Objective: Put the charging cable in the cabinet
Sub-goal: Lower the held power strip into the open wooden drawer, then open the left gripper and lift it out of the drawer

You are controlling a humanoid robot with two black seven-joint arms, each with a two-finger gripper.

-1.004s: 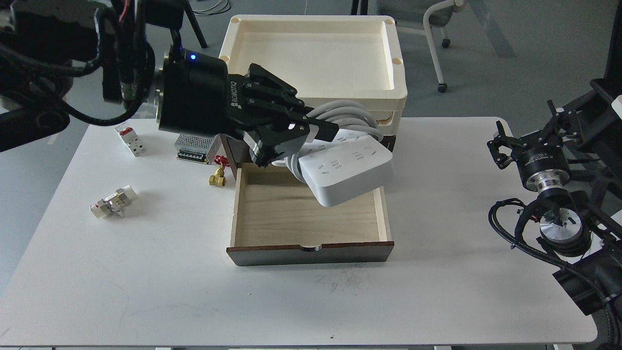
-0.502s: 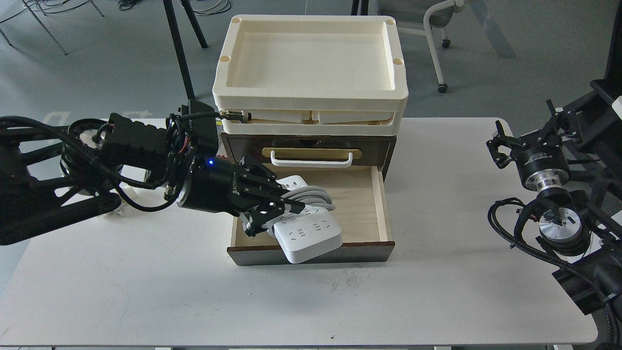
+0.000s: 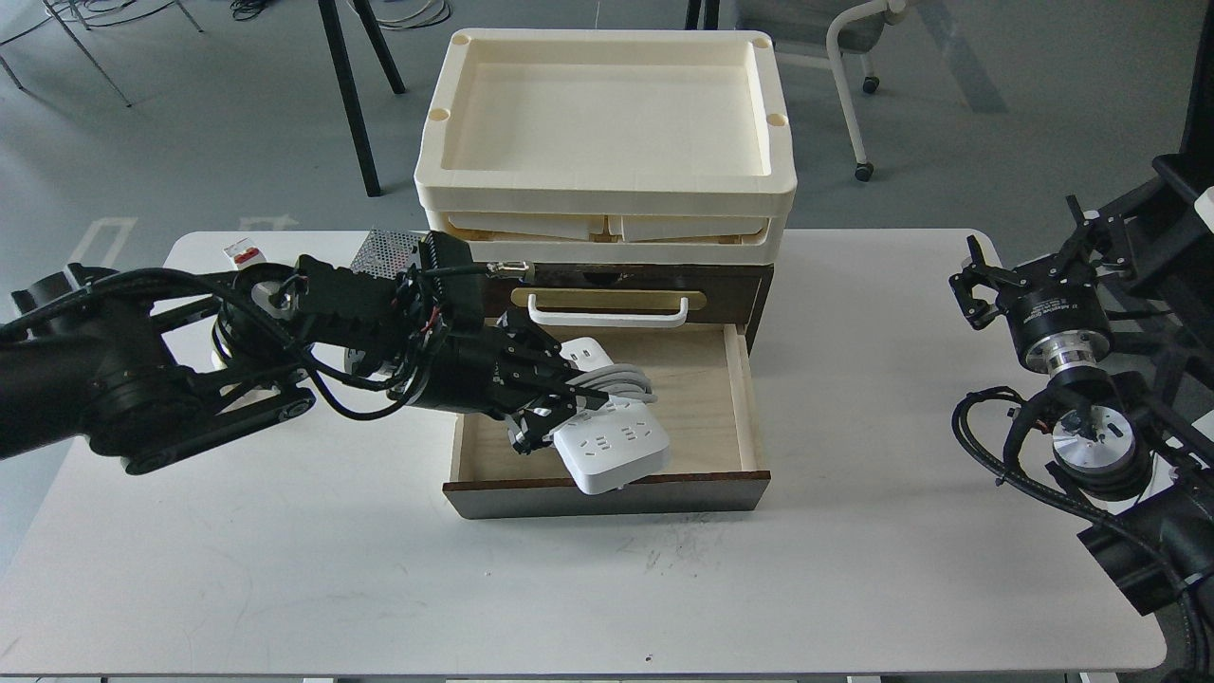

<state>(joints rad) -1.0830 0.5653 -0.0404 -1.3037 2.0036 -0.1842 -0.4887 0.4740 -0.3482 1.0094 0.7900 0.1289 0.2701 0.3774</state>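
Observation:
The charging cable (image 3: 612,444) is a white power strip with a thick white cord coiled around its middle. My left gripper (image 3: 560,403) is shut on the coiled cord and holds the strip just above the open lower drawer of the cabinet (image 3: 607,495). The strip's near end lies over the drawer's dark front edge. The cabinet is a dark brown chest with a pale wood drawer interior and a white bar handle (image 3: 607,311) on its upper drawer. My right gripper (image 3: 977,285) is at the right table edge, away from the cabinet, fingers spread and empty.
Stacked cream plastic trays (image 3: 607,190) sit on top of the cabinet. A perforated metal power-supply box (image 3: 384,251) and a small white breaker with red tab (image 3: 243,252) lie at the back left, partly behind my left arm. The white table (image 3: 854,569) stretches in front.
My left gripper has come down toward the drawer with the power strip, still above it, then shifted slightly right and back. The right arm has not moved.

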